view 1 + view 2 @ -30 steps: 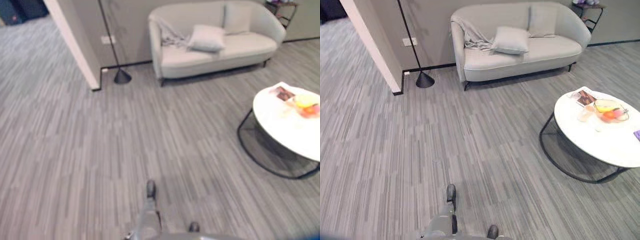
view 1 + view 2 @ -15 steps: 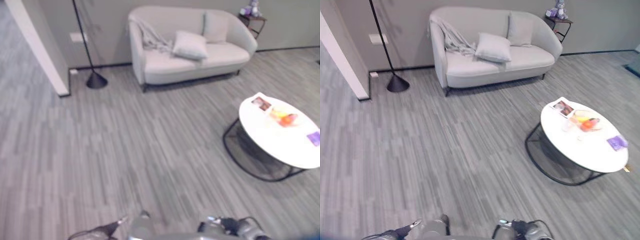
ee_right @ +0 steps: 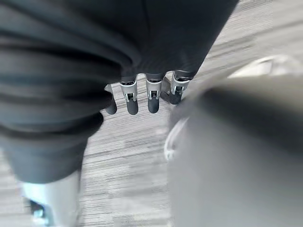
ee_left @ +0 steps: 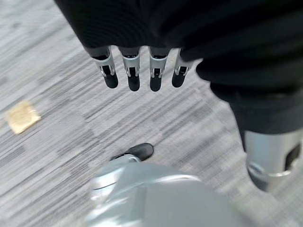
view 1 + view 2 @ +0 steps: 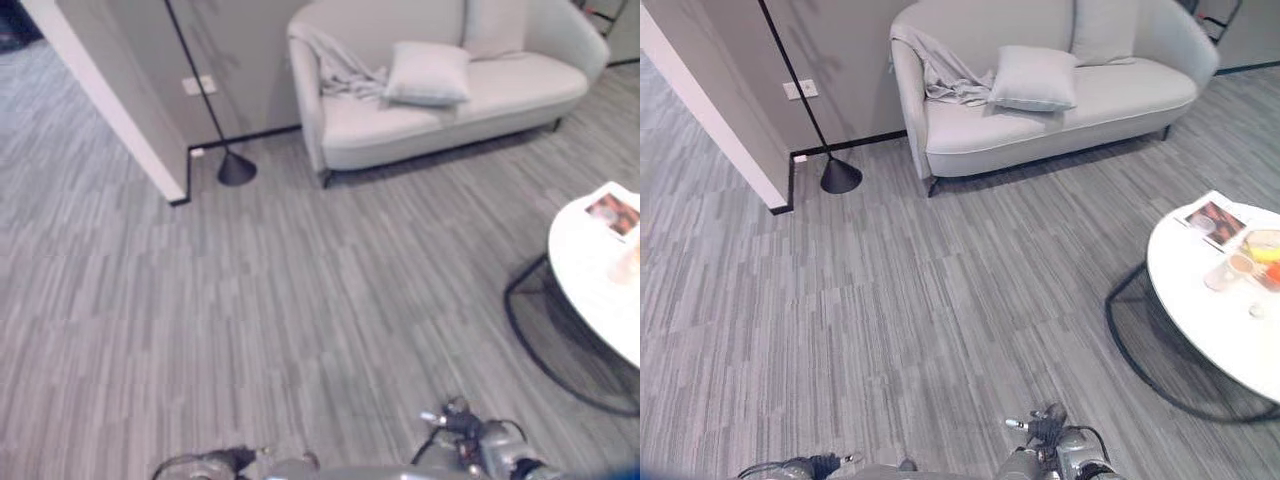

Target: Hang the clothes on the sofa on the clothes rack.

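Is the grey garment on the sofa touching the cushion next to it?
Touching. In the right eye view, the garment hangs over the sofa's arm and its edge meets the cushion.

Open floor [image 5: 920, 300] lies before the sofa [image 5: 1060, 120]. A round counter [image 5: 1210, 310] stands at the right; a lamp base [image 5: 840, 177] and wall corner [image 5: 730, 140] at the left.

A black floor lamp [image 5: 839, 176] stands by the wall corner. A round white desk [image 5: 1200, 320] carries a magazine [image 5: 1212, 218], a glass [image 5: 1215, 277] and fruit [image 5: 1268, 247].
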Controlling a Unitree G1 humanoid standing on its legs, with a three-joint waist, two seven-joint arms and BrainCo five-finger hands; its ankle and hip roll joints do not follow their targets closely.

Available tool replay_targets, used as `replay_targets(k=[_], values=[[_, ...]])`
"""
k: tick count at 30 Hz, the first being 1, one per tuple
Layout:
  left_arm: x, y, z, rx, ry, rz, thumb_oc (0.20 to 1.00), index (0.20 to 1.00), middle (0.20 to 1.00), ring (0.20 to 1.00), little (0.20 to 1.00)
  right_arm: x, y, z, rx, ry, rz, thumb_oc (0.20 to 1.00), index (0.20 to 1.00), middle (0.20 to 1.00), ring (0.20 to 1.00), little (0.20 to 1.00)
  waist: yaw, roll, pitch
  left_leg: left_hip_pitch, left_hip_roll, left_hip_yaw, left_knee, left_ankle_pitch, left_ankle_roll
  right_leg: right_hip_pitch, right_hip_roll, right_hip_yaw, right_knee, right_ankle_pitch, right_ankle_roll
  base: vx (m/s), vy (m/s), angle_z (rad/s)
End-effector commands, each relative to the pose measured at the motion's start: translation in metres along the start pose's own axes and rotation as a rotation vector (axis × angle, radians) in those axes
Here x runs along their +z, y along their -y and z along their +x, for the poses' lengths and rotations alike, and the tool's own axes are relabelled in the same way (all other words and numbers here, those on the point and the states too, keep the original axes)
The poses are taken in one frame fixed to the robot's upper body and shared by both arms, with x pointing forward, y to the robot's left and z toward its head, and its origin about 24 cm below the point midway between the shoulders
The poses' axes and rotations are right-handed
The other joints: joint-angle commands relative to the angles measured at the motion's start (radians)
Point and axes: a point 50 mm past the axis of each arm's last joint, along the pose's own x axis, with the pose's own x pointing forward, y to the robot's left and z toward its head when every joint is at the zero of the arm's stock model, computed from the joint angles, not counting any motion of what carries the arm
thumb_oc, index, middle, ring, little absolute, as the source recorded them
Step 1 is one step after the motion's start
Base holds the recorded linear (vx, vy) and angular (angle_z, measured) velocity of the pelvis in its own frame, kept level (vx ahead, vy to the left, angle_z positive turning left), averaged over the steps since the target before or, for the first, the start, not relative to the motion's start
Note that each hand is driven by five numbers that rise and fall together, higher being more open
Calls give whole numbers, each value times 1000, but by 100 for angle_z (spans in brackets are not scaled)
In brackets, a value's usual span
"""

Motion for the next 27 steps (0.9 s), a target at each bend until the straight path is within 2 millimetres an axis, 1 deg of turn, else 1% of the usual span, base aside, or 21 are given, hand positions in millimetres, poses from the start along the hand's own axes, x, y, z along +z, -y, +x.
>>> replay_targets(k=[1, 2, 3, 4, 5, 6, 7, 8, 9, 10, 11, 12, 15, 16, 19, 22, 23, 24, 25, 26, 27], values=[[-10, -17, -1, 42, 8, 11, 1000, 1000, 1000, 1000, 1000, 11, -32, 4, 110, 38, 1, 1000, 1000, 1000, 1000, 1000, 7, -16, -29, 114, 26, 131, 261, 159, -20, -254, -14, 81, 117, 54, -20, 599, -330, 44], [-6, -19, -1, 52, 22, 4, 1000, 1000, 1000, 1000, 1000, 18, -33, 4, 110, 64, -17, 1000, 1000, 1000, 1000, 1000, 9, -21, -25, 62, 60, 156, 401, 291, -22, -227, 23, 64, 115, 14, -63, 367, -248, -15], [-6, -19, -1, 52, 22, 3, 1000, 1000, 1000, 1000, 1000, 18, -33, 4, 109, 65, -17, 1000, 1000, 1000, 1000, 1000, 7, -19, -27, 57, 65, 153, 406, 289, -24, -227, 26, 60, 114, 12, -66, 534, -567, -36], [10, -24, -1, 67, 83, 2, 1000, 1000, 1000, 1000, 1000, 23, -29, 4, 81, 80, -7, 1000, 1000, 1000, 1000, 1000, 31, -53, -14, -75, 149, 221, 652, 445, -24, -146, 103, 29, 65, -58, -138, 548, -605, -24], [19, -26, -2, 68, 120, 0, 1000, 1000, 1000, 1000, 1000, 22, -25, 4, 62, 70, 0, 1000, 1000, 1000, 1000, 1000, 62, -69, -1, -143, 185, 253, 738, 423, -20, -97, 139, 12, 26, -83, -155, 706, -691, 8], [21, -26, -2, 68, 129, -2, 1000, 1000, 1000, 1000, 1000, 17, -21, 4, 46, 42, 4, 1000, 1000, 1000, 1000, 1000, 93, -83, 9, -210, 184, 274, 785, 382, -14, -55, 157, 17, -7, -94, -161, 345, -289, -17], [21, -26, -2, 68, 129, -2, 1000, 1000, 1000, 1000, 1000, 17, -21, 4, 46, 42, 4, 1000, 1000, 1000, 1000, 1000, 93, -83, 9, -211, 185, 274, 786, 382, -14, -55, 158, 17, -7, -94, -161, 505, -162, -56], [15, -24, -2, 60, 117, -54, 1000, 1000, 1000, 1000, 1000, 3, -19, 4, 42, -16, 15, 1000, 1000, 1000, 1000, 1000, 146, -102, 14, -354, 109, 284, 753, 281, -9, 21, 180, 45, -81, -96, -160, 658, -31, -43], [4, -23, -1, 62, 83, -103, 1000, 1000, 1000, 1000, 1000, -7, -21, 3, 64, -45, 26, 1000, 1000, 1000, 1000, 1000, 182, -104, -2, -436, 50, 289, 593, 253, 4, 71, 201, 73, -142, -100, -147, 663, -29, -3], [4, -22, -1, 62, 82, -102, 1000, 1000, 1000, 1000, 1000, -8, -20, 3, 64, -46, 26, 1000, 1000, 1000, 1000, 1000, 183, -106, -2, -432, 47, 292, 587, 255, 5, 72, 199, 74, -145, -99, -146, 475, 68, -11], [-3, -20, -1, 61, 58, -123, 1000, 1000, 1000, 1000, 1000, -14, -21, 2, 71, -60, 27, 1000, 1000, 1000, 1000, 1000, 197, -103, -11, -446, 26, 294, 457, 253, 15, 105, 207, 71, -171, -105, -136, 363, 63, -65], [-10, -17, -1, 51, 33, -135, 1000, 1000, 1000, 1000, 1000, -19, -24, 2, 87, -69, 19, 1000, 1000, 1000, 1000, 1000, 212, -97, -17, -478, 2, 290, 320, 268, 16, 141, 225, 71, -192, -114, -133, 364, 60, -71], [-15, -15, -1, 48, 18, -142, 1000, 1000, 1000, 1000, 1000, -24, -26, 1, 97, -79, 23, 1000, 1000, 1000, 1000, 1000, 218, -92, -24, -465, -26, 278, 166, 325, 13, 178, 240, 73, -212, -120, -130, 396, 65, -62], [-20, -11, -1, 36, -6, -143, 1000, 1000, 1000, 1000, 1000, -27, -31, 1, 123, -74, 21, 1000, 1000, 1000, 1000, 1000, 243, -80, -23, -554, -29, 253, -71, 418, -29, 256, 287, 79, -252, -159, -123, 824, 68, -50], [-34, -12, -2, 38, -49, -178, 1000, 1000, 1000, 1000, 1000, -22, -40, 2, 165, -69, -44, 1000, 1000, 1000, 1000, 1000, 276, -105, -23, -675, 31, 282, -71, 454, -41, 326, 335, 123, -217, -245, -134, 809, 93, 35], [-44, -16, -3, 53, -77, -181, 1000, 1000, 1000, 1000, 1000, -20, -45, 3, 186, -69, -78, 1000, 1000, 1000, 1000, 1000, 305, -119, -20, -679, 69, 312, -71, 484, -40, 363, 345, 169, -176, -306, -144, 600, 115, -32], [-57, -16, -5, 46, -118, -172, 1000, 1000, 1000, 1000, 1000, -24, -51, 3, 217, -100, -118, 1000, 1000, 1000, 1000, 1000, 339, -145, -47, -657, 85, 312, -71, 491, -19, 419, 353, 204, -158, -358, -134, 1116, 298, -37], [-58, -18, -5, 46, -119, -163, 1000, 1000, 1000, 1000, 1000, -28, -54, 2, 221, -109, -117, 1000, 1000, 1000, 1000, 1000, 345, -153, -56, -646, 79, 304, -66, 519, -13, 436, 340, 213, -139, -380, -137, 871, 250, -81], [-58, -18, -5, 47, -119, -163, 1000, 1000, 1000, 1000, 1000, -28, -55, 2, 222, -109, -117, 1000, 1000, 1000, 1000, 1000, 345, -154, -55, -645, 79, 305, -66, 519, -14, 436, 338, 213, -137, -382, -137, 785, 304, -92], [-61, -21, -6, 55, -135, -161, 1000, 1000, 1000, 1000, 1000, -40, -55, 1, 216, -144, -67, 1000, 1000, 1000, 1000, 1000, 350, -196, -76, -664, 59, 317, 53, 528, 8, 440, 282, 216, -55, -301, -101, 753, 328, -72], [-60, -24, -6, 58, -132, -181, 1000, 1000, 1000, 1000, 1000, -50, -55, -1, 216, -180, -24, 1000, 1000, 1000, 1000, 1000, 351, -218, -81, -671, 32, 321, 107, 505, 28, 416, 246, 205, 28, -187, -63, 1020, 501, -31]])
